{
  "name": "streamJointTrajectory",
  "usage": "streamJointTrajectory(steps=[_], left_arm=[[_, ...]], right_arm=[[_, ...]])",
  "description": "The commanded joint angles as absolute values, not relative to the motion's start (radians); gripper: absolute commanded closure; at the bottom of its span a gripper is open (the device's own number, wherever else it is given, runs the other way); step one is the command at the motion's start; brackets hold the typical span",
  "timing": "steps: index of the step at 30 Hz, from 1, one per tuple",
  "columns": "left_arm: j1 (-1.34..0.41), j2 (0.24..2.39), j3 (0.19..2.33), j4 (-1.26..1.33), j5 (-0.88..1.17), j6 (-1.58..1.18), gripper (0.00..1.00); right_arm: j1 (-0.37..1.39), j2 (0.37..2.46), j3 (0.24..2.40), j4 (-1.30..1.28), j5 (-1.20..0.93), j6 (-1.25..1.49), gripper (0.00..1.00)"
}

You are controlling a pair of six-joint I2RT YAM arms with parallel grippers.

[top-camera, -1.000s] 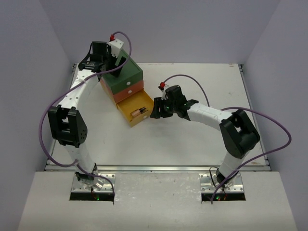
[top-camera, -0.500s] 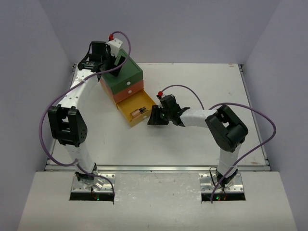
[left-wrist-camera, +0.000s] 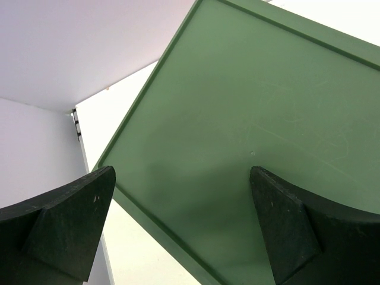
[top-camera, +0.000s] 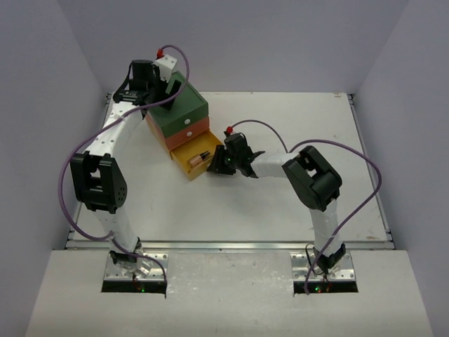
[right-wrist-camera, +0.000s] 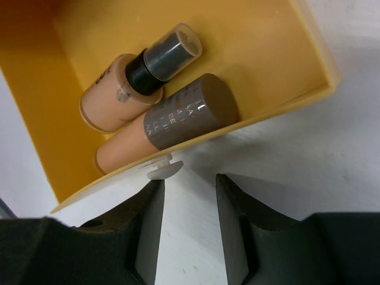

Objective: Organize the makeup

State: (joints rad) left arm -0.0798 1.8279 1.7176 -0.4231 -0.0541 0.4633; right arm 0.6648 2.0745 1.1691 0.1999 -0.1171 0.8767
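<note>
Two tan makeup tubes lie in the part-open yellow drawer point(right-wrist-camera: 255, 41): one with a black neck and clear cap point(right-wrist-camera: 127, 83), one with a brown cap point(right-wrist-camera: 178, 122). They show small in the top view point(top-camera: 199, 157). My right gripper point(right-wrist-camera: 189, 190) is open and empty at the drawer's front wall, one fingertip point(right-wrist-camera: 151, 196) right under the white knob point(right-wrist-camera: 160, 170). In the top view it point(top-camera: 219, 163) sits against the yellow drawer point(top-camera: 184, 163). My left gripper point(left-wrist-camera: 181, 178) is open, low over the chest's green top point(left-wrist-camera: 255, 119). Other makeup is out of view.
The green-orange-yellow drawer chest point(top-camera: 181, 112) stands at the back left of the white table point(top-camera: 295, 203). The orange drawer point(top-camera: 189, 133) is shut. Grey walls enclose the table on three sides. Purple cables loop off both arms.
My right gripper has moved left against the yellow drawer's front, and the drawer has slid a little into the chest. The right arm has folded in. The left arm has not moved.
</note>
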Motion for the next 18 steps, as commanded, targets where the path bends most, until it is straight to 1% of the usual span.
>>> streamJointTrajectory(steps=[1,11,13,18], left_arm=[[-0.064,1.875,1.672,-0.5,-0.029,0.483,0.03],[-0.066,1.862,1.66,-0.469,0.029,0.496,0.03],[-0.067,1.869,1.665,-0.471,0.033,0.5,0.04],[-0.067,1.868,1.663,-0.472,0.042,0.502,0.03]], right_arm=[[0.67,2.153,1.344,0.276,-0.04,0.97,0.6],[0.67,2.319,1.594,0.256,0.101,1.146,0.6],[0.67,2.364,1.643,0.253,0.129,1.173,0.63],[0.67,2.399,1.691,0.266,0.183,1.192,0.64]])
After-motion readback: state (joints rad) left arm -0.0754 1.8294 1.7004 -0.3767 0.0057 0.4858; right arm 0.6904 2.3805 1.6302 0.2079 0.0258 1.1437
